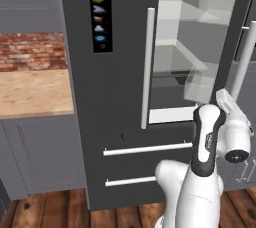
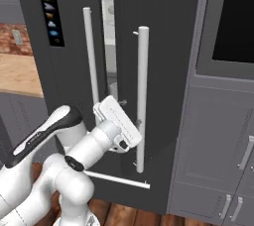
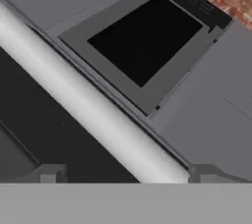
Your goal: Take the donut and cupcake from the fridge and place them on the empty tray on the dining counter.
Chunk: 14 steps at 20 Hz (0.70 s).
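We are in a home kitchen: a tall dark grey fridge [image 1: 120,97] with long white bar handles [image 1: 147,67], a black icon panel [image 1: 100,12] and lower drawers stands with one door ajar, so we see pale shelves [image 1: 192,47] inside. To its left we see a wood-tone counter [image 1: 32,92] on grey cabinets under a red brick wall [image 1: 30,51]. On the other side we see a built-in oven [image 2: 235,27] above grey cabinet doors [image 2: 218,141], all over a wooden plank floor [image 1: 45,209].
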Available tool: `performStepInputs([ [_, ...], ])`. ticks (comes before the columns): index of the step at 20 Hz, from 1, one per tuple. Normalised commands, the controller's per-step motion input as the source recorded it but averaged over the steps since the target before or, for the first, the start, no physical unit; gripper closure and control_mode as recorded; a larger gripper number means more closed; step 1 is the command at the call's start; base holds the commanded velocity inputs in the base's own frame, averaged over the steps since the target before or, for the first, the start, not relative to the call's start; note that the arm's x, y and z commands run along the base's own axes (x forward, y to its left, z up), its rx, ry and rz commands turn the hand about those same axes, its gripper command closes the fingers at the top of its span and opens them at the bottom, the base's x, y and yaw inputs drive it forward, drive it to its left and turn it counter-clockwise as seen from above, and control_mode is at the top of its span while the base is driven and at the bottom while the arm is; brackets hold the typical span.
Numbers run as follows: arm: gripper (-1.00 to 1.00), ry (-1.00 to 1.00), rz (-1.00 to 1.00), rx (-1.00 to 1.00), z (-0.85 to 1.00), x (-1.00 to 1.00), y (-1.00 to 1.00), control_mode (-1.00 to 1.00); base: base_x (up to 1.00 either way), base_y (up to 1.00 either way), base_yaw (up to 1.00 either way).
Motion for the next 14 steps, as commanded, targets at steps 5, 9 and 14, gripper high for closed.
performStepInputs([
  [5, -1.00, -0.04, 0.01, -0.28, 1.00, -1.00, 0.75, -1.00, 0.00, 0.00, 0.00],
  [9, -1.00, 0.08, 0.00, -0.28, 0.56, -0.07, 1.00, -1.00, 0.00, 0.00, 0.00],
  [14, -1.00, 0.26, -0.03, -0.28, 0.05, 0.64, 0.79, -1.00, 0.00, 0.00, 0.00],
])
